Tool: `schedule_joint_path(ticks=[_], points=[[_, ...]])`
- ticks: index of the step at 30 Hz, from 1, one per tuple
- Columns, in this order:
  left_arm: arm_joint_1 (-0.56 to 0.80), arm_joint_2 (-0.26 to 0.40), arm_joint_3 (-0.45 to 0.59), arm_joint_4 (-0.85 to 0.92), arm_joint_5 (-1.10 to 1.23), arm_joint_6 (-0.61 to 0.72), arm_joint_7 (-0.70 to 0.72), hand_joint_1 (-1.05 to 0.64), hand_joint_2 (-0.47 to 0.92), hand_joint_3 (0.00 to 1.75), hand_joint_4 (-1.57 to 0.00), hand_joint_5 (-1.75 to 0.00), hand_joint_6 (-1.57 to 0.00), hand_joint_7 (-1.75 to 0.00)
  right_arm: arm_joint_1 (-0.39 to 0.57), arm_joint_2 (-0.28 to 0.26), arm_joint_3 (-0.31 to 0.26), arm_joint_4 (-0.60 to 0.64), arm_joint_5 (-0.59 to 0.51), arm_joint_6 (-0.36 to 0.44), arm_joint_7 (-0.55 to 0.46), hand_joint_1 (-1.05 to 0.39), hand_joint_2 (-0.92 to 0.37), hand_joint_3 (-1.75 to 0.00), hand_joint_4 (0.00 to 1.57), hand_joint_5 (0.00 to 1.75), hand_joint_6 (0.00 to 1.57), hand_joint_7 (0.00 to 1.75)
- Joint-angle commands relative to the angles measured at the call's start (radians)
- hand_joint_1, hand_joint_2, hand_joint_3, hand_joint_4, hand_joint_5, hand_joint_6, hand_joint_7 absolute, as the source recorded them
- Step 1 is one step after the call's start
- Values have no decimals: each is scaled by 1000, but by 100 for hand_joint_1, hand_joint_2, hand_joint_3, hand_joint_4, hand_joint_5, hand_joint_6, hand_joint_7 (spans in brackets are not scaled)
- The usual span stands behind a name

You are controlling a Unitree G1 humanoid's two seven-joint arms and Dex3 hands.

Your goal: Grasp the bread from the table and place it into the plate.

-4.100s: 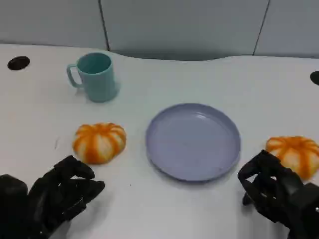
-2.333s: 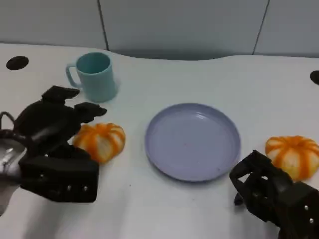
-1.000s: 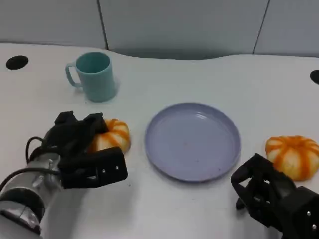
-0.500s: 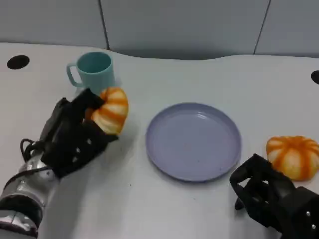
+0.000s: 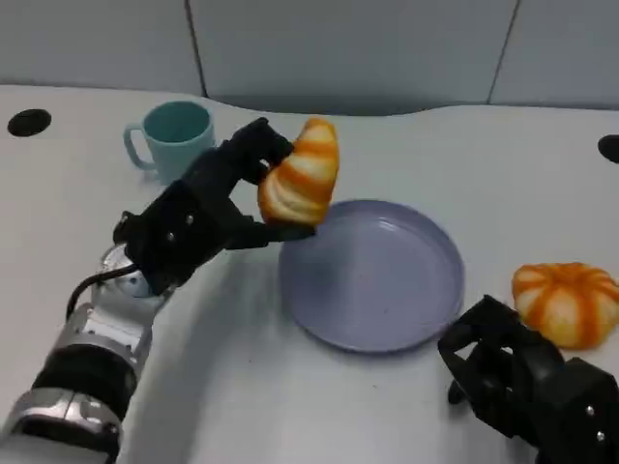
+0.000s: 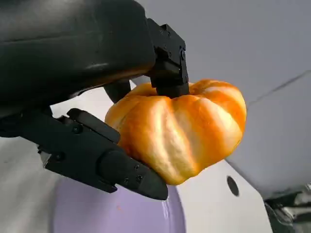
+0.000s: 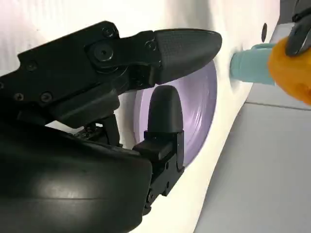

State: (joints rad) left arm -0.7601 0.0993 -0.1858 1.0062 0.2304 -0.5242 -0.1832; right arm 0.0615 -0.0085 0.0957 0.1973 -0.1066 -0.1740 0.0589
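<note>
Left robot hand (image 5: 198, 222) grips bread (image 5: 301, 172) aloft at the plate (image 5: 372, 274) rim, poised for release. Right robot hand (image 5: 513, 382) rests on counter (image 5: 426, 155), fingers closed, holding nothing.

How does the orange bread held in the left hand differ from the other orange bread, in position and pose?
The orange-and-white pumpkin-shaped bread in the left hand is lifted off the white table, above the left rim of the round lilac plate; the second pumpkin-shaped bread lies on the table beyond the plate's right side. The held one is tipped on edge between black fingers; the second lies flat, untouched. Both share shape and colouring.
</note>
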Motion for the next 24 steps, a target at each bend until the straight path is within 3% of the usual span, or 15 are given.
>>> schedule_joint_path(ticks=[1, 9, 14, 17, 20, 24], points=[[-107, -83, -110, 102, 127, 58, 58, -15, 84, 6, -92, -175, -72, -175, 5, -3, 9, -13, -15, 17, -16, -29, -92, -34, 55, 175, 35, 175], [-174, -107, -273, 217, 331, 134, 163, -22, 85, 8, -87, -175, -64, -175, 5, 15, 12, 22, 8, -37, -10, -27, -92, -34, 60, 175, 37, 175], [-192, -106, -316, 236, 377, 109, 166, -43, 87, 6, -57, -171, -36, -170, 1, 14, 20, 35, -9, -49, -19, -29, -92, -35, 62, 175, 39, 175], [-208, -104, -340, 242, 401, 101, 155, -53, 89, 3, -27, -150, -30, -126, 0, 15, 20, 38, -7, -49, -20, -28, -92, -34, 62, 175, 39, 175], [-235, -94, -393, 243, 456, 93, 176, -67, 92, 9, -9, -94, -26, -63, -2, 18, 20, 44, 0, -54, -16, -28, -92, -34, 61, 175, 39, 175], [-256, -89, -421, 245, 485, 84, 193, -78, 92, 14, 0, -54, -13, -37, -7, 18, 20, 53, -1, -64, -17, -29, -92, -34, 63, 175, 39, 175]])
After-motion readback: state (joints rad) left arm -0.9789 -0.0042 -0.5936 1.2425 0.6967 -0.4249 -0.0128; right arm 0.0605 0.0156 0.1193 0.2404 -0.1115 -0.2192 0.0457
